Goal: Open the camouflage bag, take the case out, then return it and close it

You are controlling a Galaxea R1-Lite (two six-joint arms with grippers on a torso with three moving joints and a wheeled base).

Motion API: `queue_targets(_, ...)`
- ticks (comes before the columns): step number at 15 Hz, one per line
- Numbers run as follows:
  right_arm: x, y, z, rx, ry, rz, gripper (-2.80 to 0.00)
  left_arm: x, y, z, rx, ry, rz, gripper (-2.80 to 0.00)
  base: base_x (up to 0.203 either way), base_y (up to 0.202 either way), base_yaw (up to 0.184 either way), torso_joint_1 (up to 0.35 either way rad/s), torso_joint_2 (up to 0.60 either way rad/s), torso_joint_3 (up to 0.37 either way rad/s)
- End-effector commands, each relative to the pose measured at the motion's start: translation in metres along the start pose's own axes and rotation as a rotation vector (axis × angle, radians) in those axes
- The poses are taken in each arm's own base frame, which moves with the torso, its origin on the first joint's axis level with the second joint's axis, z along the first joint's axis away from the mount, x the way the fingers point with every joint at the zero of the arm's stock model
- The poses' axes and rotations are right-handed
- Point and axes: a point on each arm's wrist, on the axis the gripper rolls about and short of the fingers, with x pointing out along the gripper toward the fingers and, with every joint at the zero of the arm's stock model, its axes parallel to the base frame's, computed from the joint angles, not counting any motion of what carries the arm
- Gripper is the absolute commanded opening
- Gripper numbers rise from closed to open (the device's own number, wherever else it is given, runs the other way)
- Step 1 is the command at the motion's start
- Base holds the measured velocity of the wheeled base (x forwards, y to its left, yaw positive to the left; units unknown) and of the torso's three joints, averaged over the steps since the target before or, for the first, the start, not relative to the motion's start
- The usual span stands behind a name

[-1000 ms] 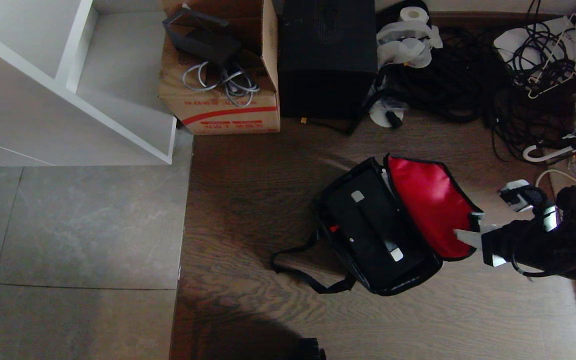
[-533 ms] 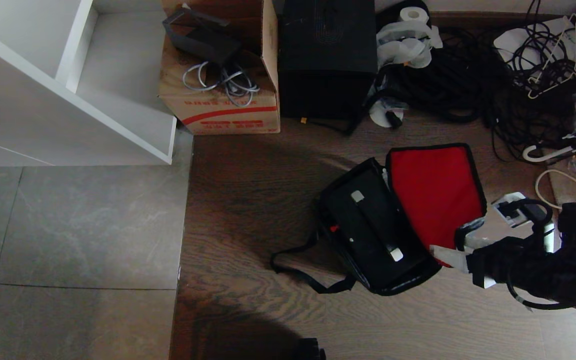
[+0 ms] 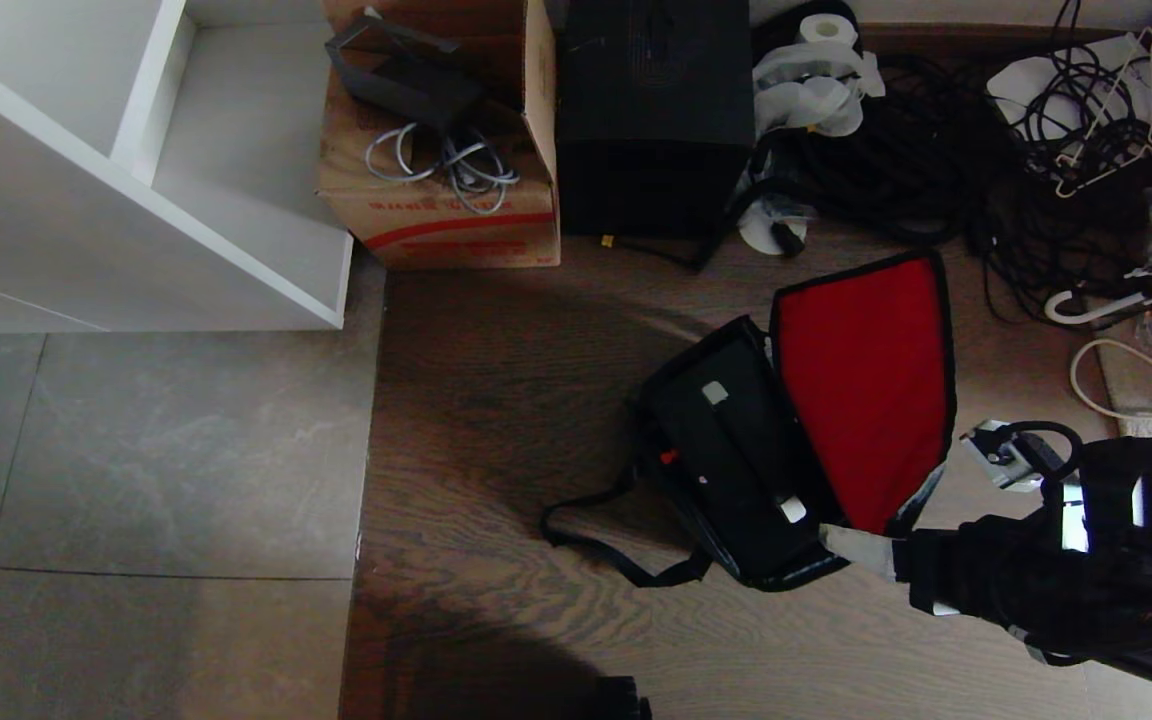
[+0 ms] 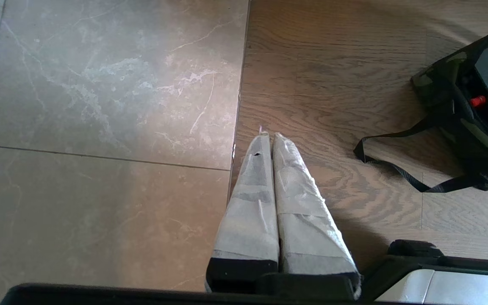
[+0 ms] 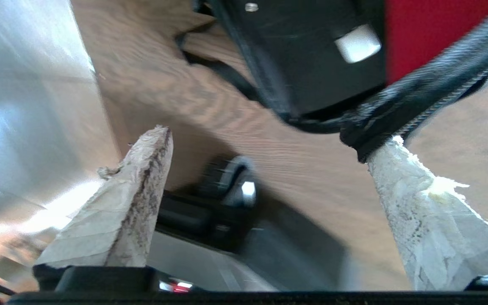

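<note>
Red lid lining [image 3: 861, 385] now fully exposed; right gripper [image 3: 876, 530] has released.

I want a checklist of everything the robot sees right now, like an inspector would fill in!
Surface: wood floor beside grey tiles.
Job's things: camouflage bag open, red lid up; case inside.
Clutter: cardboard box, black box, paper rolls.
Grippers: right gripper open by the lid's edge; left gripper shut, parked over the floor.
Cables: black tangle; grey coil in the box.
Surroundings: white shelf.
</note>
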Motion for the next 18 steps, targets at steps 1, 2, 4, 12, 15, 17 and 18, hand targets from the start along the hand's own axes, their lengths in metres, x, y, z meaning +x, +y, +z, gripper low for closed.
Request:
queue_targets(1,0.002,0.020,-0.003,0.058,-0.002,0.011,0.00,0.001,0.000,-0.003,0.000,0.008,0.001,-2.80,0.000,0.000,0.000,0.000,0.00,0.000)
queue_targets(2,0.003,0.028,-0.007,0.078,0.016,0.014,0.00,0.001,0.000,-0.003,0.000,0.008,0.001,-2.80,0.000,0.000,0.000,0.000,0.00,0.000)
queue_targets(4,0.003,0.035,-0.010,0.125,0.036,0.028,0.00,0.001,0.000,-0.003,0.000,0.008,0.001,-2.80,0.000,0.000,0.000,0.000,0.00,0.000)
queue_targets(12,-0.016,0.033,-0.017,0.230,0.092,0.002,0.00,0.001,0.000,-0.003,0.000,0.008,0.000,-2.80,0.000,0.000,0.000,0.000,0.00,0.000)
queue_targets(15,-0.042,0.034,-0.009,0.230,0.015,0.021,0.00,0.001,0.000,-0.003,0.000,0.008,0.001,-2.80,0.000,0.000,0.000,0.000,0.00,0.000)
queue_targets(17,-0.062,0.027,-0.012,0.217,0.022,-0.046,0.00,0.001,0.000,-0.003,0.000,0.008,0.000,-2.80,0.000,0.000,0.000,0.000,0.00,0.000)
queue_targets(18,-0.071,0.023,-0.016,0.195,0.029,-0.109,0.00,0.001,0.000,-0.003,0.000,0.009,0.001,-2.80,0.000,0.000,0.000,0.000,0.00,0.000)
